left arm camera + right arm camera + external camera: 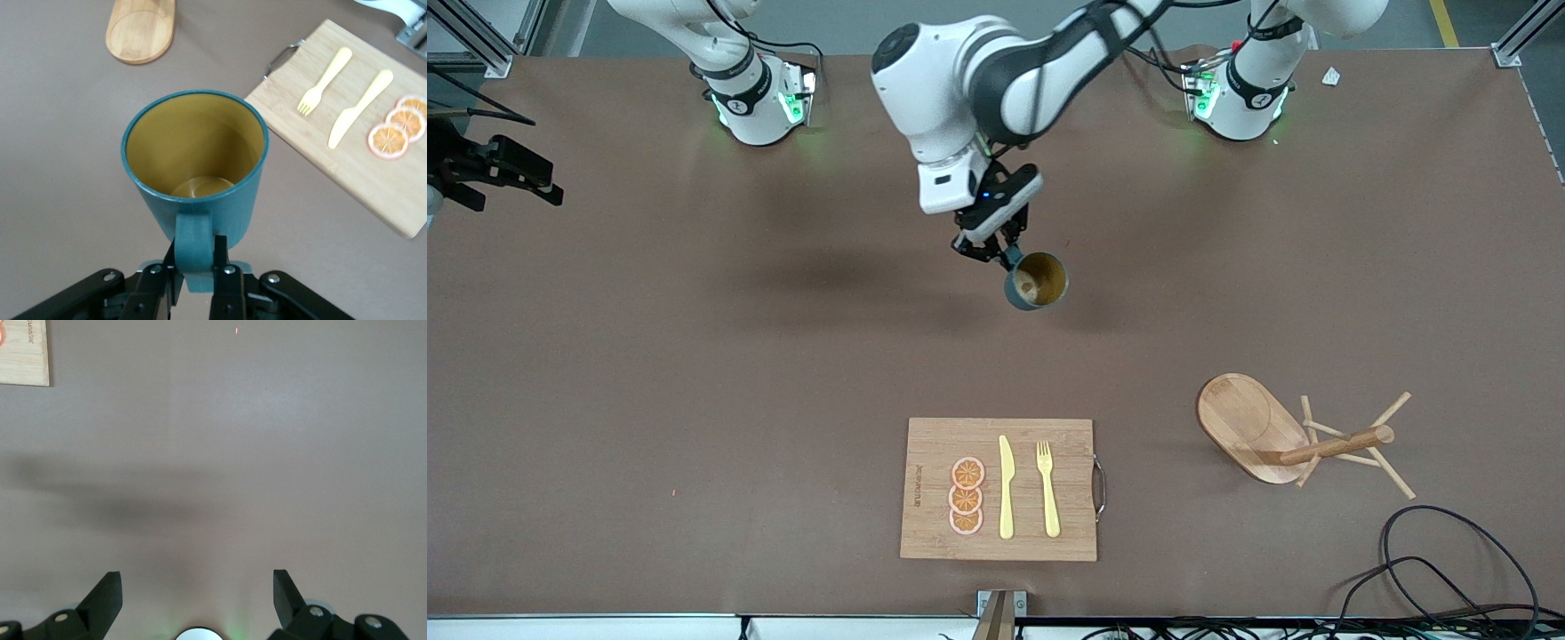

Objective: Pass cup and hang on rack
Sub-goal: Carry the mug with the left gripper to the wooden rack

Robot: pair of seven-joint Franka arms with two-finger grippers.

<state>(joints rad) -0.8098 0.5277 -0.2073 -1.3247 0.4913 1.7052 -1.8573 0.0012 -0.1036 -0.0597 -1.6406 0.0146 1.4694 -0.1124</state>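
Observation:
The dark teal cup (pixel 1036 280) with its yellow-ochre inside hangs in the air over the middle of the table, tilted with its mouth toward the front camera. My left gripper (pixel 1005 253) is shut on the cup's handle. In the left wrist view the fingers (pixel 225 257) clamp the handle below the cup (pixel 193 160). The wooden rack (pixel 1280 436) stands on its oval base near the front camera, toward the left arm's end; its base shows in the left wrist view (pixel 140 30). My right gripper (pixel 197 583) is open and empty over bare table at the right arm's end (pixel 538 178).
A bamboo cutting board (pixel 1000 489) with a metal handle lies near the front edge, holding orange slices (pixel 967 495), a yellow knife (pixel 1006 487) and a yellow fork (pixel 1048 489). Black cables (pixel 1449 569) loop at the front corner near the rack.

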